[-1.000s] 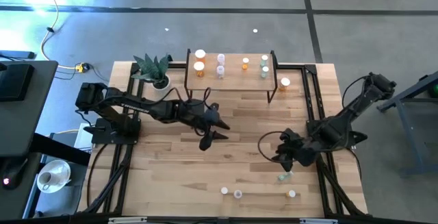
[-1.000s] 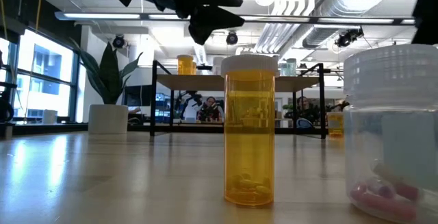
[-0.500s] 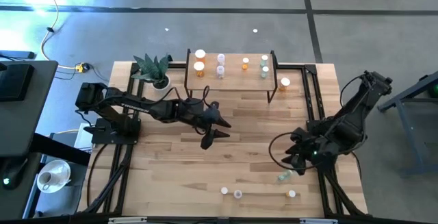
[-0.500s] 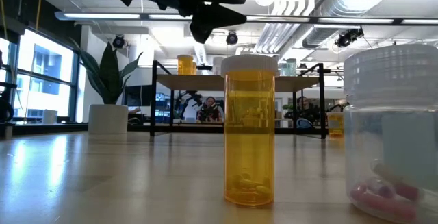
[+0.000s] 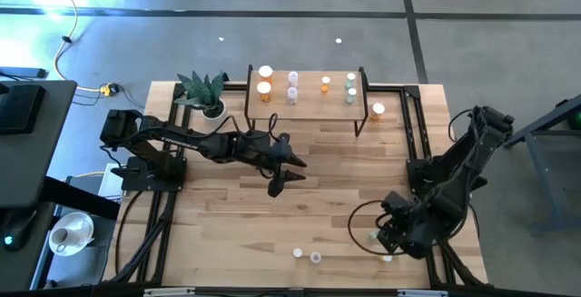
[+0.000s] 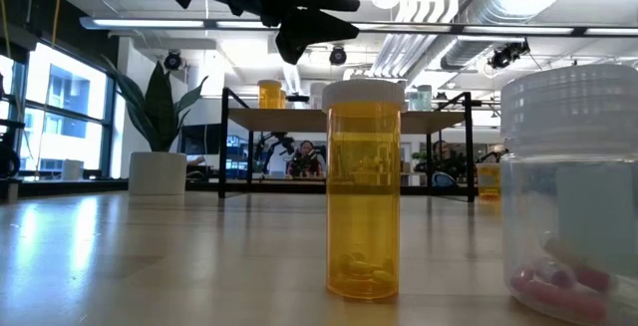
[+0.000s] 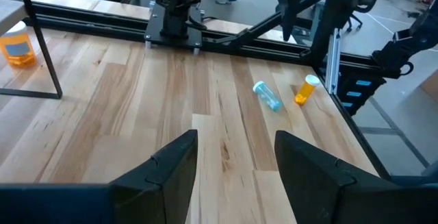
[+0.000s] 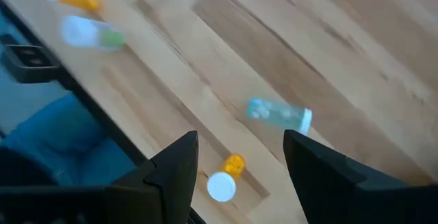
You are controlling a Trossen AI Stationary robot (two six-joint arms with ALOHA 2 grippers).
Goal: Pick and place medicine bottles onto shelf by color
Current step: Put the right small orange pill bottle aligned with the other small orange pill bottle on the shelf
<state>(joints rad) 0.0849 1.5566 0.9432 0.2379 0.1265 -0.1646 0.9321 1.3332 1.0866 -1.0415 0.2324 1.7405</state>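
Right claw over the fallen green bottle

From above, the right gripper (image 5: 397, 233) hung at the near right edge; the left gripper (image 5: 283, 165) waited mid-table, open. In its wrist view, open fingers framed the green bottle (image 8: 278, 114) lying flat. It looked light and smooth; grip its middle.

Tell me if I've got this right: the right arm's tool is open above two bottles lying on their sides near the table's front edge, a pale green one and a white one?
Nearly. The right wrist view shows the right tool open above two bottles, but only one matches: the pale green bottle. The other is an upright orange bottle with a white cap, not a white one.
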